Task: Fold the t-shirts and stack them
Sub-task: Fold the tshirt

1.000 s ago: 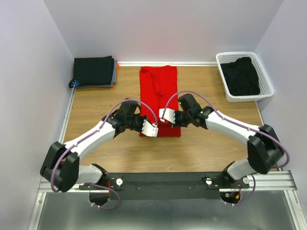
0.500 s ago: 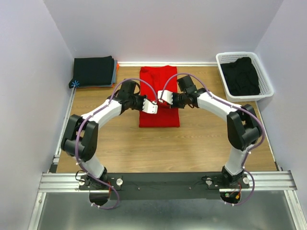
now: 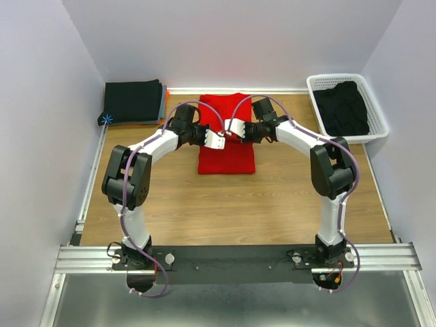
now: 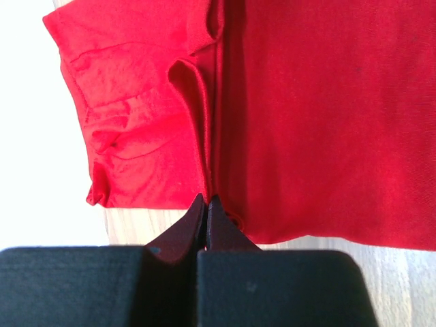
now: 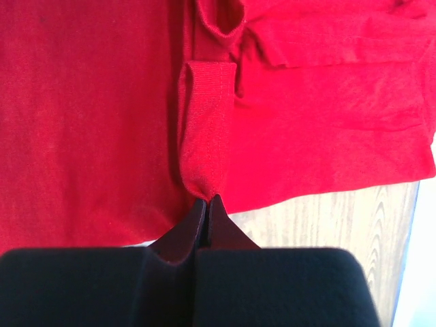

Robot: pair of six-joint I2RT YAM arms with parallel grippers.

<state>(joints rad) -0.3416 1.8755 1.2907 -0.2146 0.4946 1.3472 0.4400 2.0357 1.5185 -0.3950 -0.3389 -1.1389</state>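
1. Centre stage: the bright red short-sleeved cloth t-shirt (image 3: 227, 158) lies on the wooden worktop (image 3: 286, 197), toward the back, folded into a long strip running from near to far.
2. Both arms arch in over it, one from each side, and the two tools sit just beside each other above the middle of that strip.
3. Left tool (image 3: 218, 141): jaws pressed tight together. Its wrist camera shows a raised ridge of red cloth running straight into the tips (a pinch on the shirt, by the look of it).
4. Right tool (image 3: 231, 127): closed as well, nipping a doubled band of hem that stands up from the cloth and ends right at the tips.
5. In both wrist views creased red cloth spreads out beyond the tips, with bare wood showing just past the shirt's edge.
6. Back left corner: a neat stack of folded cloth shirts (image 3: 133, 101), black on top, with grey and orange edges peeking out on its right side.
7. Back right: a white plastic lattice basket (image 3: 334, 77), with a crumpled black cloth t-shirt (image 3: 344, 109) heaped inside it, well apart from the red one.
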